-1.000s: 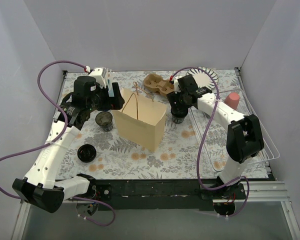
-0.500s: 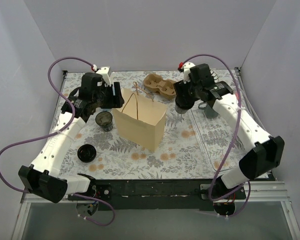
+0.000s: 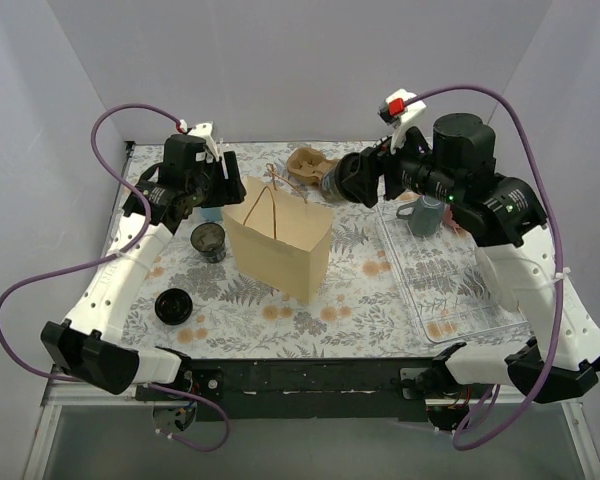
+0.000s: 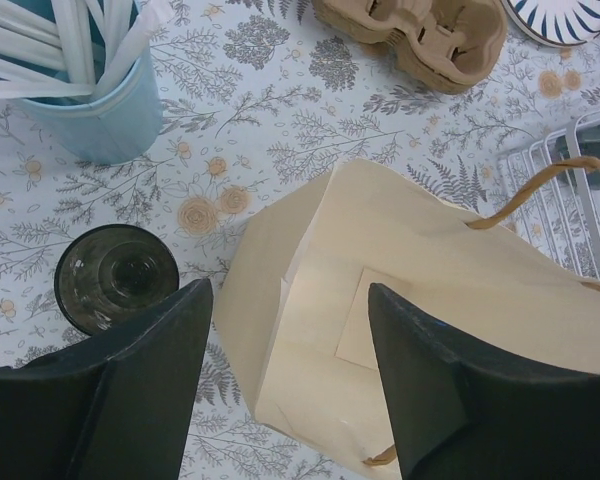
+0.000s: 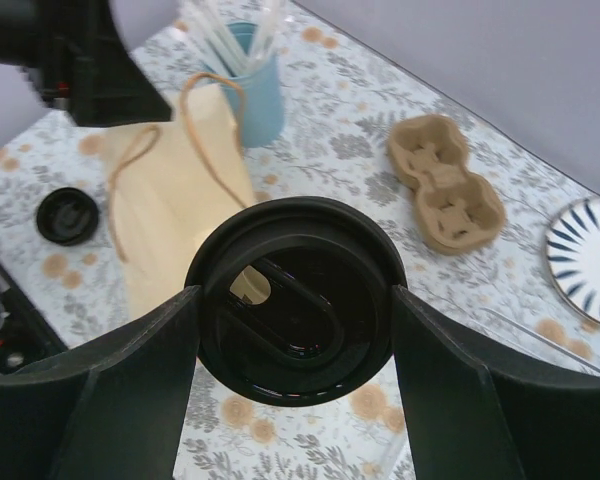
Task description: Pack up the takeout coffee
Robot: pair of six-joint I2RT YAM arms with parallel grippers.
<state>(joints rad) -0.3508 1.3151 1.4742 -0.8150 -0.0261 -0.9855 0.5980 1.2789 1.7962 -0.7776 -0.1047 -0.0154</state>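
Note:
My right gripper (image 3: 347, 183) is shut on a takeout coffee (image 3: 335, 184), a dark cup with a black lid, and holds it in the air just right of the top of the paper bag (image 3: 280, 240). In the right wrist view the lid (image 5: 294, 300) faces the camera between my fingers, with the bag (image 5: 170, 195) behind it to the left. My left gripper (image 4: 288, 300) is open and empty above the bag's left end (image 4: 400, 300). A second dark cup (image 3: 208, 241), without a lid, stands on the table left of the bag and shows in the left wrist view (image 4: 117, 276).
A loose black lid (image 3: 173, 306) lies at the front left. A blue cup of white utensils (image 4: 100, 85) and a cardboard cup carrier (image 3: 305, 165) stand behind the bag. A wire rack (image 3: 460, 295) with a grey mug (image 3: 420, 215) fills the right side. A striped plate (image 5: 585, 260) is at the back.
My right arm has lifted the lidded coffee off the table and carried it up and left towards the bag's top. My left gripper has shifted slightly over the bag's left end.

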